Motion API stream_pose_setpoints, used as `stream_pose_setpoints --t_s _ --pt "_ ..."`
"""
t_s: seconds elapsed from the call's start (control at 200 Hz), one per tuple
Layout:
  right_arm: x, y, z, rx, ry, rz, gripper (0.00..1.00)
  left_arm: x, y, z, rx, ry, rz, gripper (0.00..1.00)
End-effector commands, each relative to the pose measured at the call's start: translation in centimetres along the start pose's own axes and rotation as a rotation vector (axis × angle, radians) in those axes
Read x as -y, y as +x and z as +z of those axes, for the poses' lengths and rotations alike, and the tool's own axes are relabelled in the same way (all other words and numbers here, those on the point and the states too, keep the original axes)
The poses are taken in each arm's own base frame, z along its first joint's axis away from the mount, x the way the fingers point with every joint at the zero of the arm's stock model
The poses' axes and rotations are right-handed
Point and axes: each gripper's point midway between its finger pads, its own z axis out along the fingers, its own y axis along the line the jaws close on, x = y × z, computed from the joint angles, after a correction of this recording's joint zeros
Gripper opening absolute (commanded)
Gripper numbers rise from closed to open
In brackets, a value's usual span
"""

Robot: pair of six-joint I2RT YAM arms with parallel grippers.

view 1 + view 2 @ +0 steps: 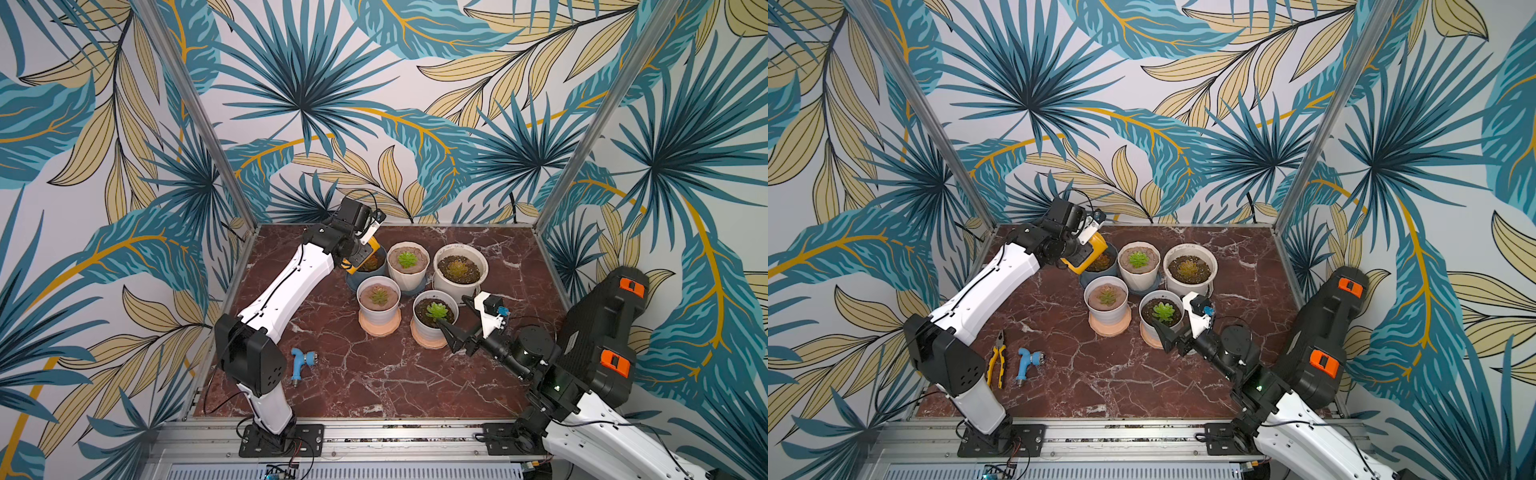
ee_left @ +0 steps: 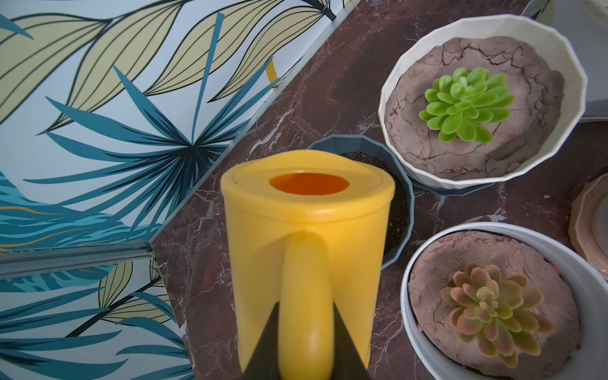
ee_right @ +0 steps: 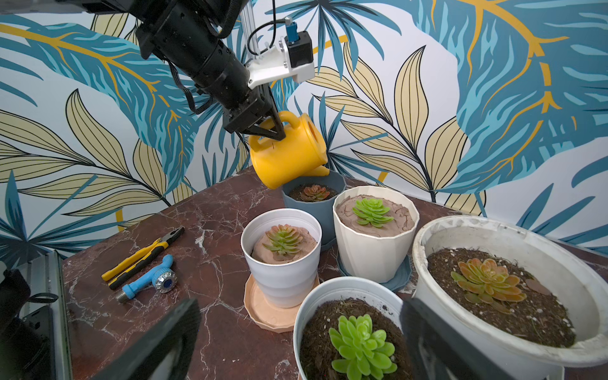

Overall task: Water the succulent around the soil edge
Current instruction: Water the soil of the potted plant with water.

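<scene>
Front of bench (image 1: 374, 374): right jaws spread wide, empty, hovering beside front pot (image 1: 422, 330), likely keeping clear. Back corner: left jaws clamped narrow on handle (image 2: 304, 296) of yellow watering can (image 3: 289, 154), tipped above blue pot (image 3: 312, 210). Handle-to-spout axis slopes down away from left arm. Spout (image 3: 320, 171) dips over soil beside rim, off red-green succulent (image 3: 315, 192), seemingly to wet edge and spare leaves.

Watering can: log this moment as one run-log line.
left gripper: shut on watering can handle | can: tilted, spout over blue-grey pot | right gripper: open, empty, by front white pot
</scene>
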Motion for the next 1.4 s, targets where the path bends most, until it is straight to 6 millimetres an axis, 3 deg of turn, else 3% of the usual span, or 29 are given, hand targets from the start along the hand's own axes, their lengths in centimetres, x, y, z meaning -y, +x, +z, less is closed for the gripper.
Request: stream_pose_setpoints --t_s 0.0,0.145,0.441,0.766,1.011,1.397 --pt "-0.4 -0.8 -0.3 0.015 -0.016 -0.007 1.00 -1.7 -2.3 -1.5 0.070 -0.045 -0.017 0.00" --pt "-0.4 -0.9 -0.3 0.016 -0.020 -0.006 1.00 -2.0 -2.2 -1.9 0.070 -0.053 -0.018 0.00" --pt "-0.5 -0.8 -0.2 0.014 -0.024 -0.003 1.00 -2.7 -1.2 -4.6 0.095 -0.081 -0.028 0.00" --pt "-0.5 -0.7 -0.1 0.011 -0.024 -0.002 0.99 -2.7 0.9 -4.5 0.061 -0.105 -0.033 0.00" --pt "-0.5 -0.7 -0.1 0.012 -0.024 -0.002 1.00 -2.0 2.1 -3.3 0.034 -0.091 -0.040 0.00" --pt "-0.5 -0.6 0.0 0.008 -0.023 -0.003 1.00 -2.0 1.8 -3.6 0.054 -0.080 -0.061 0.00"
